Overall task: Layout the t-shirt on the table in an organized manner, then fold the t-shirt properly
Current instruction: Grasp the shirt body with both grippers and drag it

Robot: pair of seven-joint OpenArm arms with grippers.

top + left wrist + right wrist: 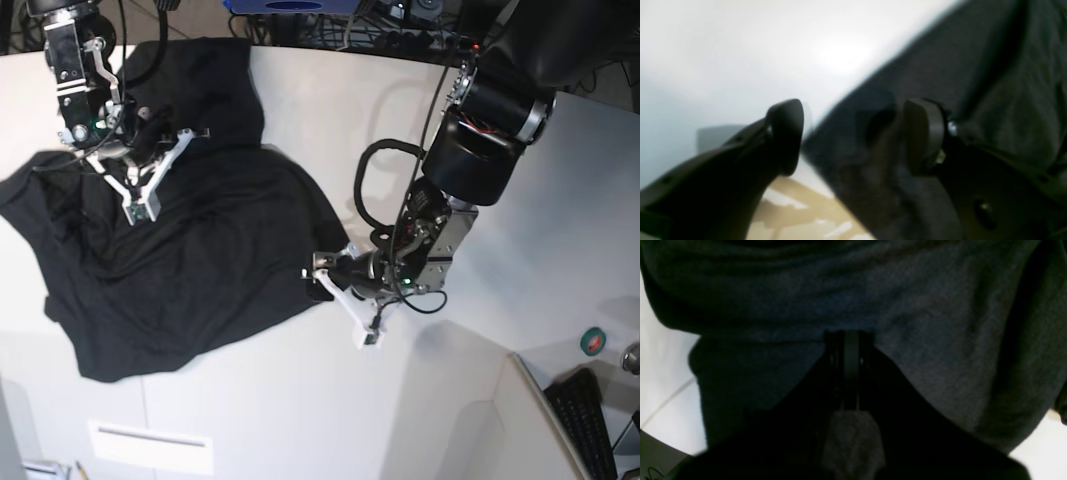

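On the table (330,90), the shirt (200,260) lies spread but rumpled over the near-left part of the white top, plain black side showing, with one lobe reaching toward the far edge and its right border ending at mid-table. No print is visible in any view.

Left gripper (343,301): low at the shirt's right edge, seen at base-view centre. The left wrist view shows its two dark fingers (786,133) standing apart, with a corner of the cloth between them; one finger is over the bare table (740,50), the other over the shirt (1007,83). The jaws are released, and nothing is pinched. That view is blurred, so whether either finger touches the cloth cannot be told.

Right gripper (137,197): over the shirt's far-left portion in the base view. In the right wrist view its gripper (850,340) has both jaws pressed together, clenched on a fold of the shirt (940,356); a tuft of cloth shows just behind the jaws, and dark fabric fills nearly the whole view. Slivers of white table (660,373) appear at the left and lower-right corners.

A keyboard (590,420) and a small green round object (594,341) sit beyond the table's right edge.
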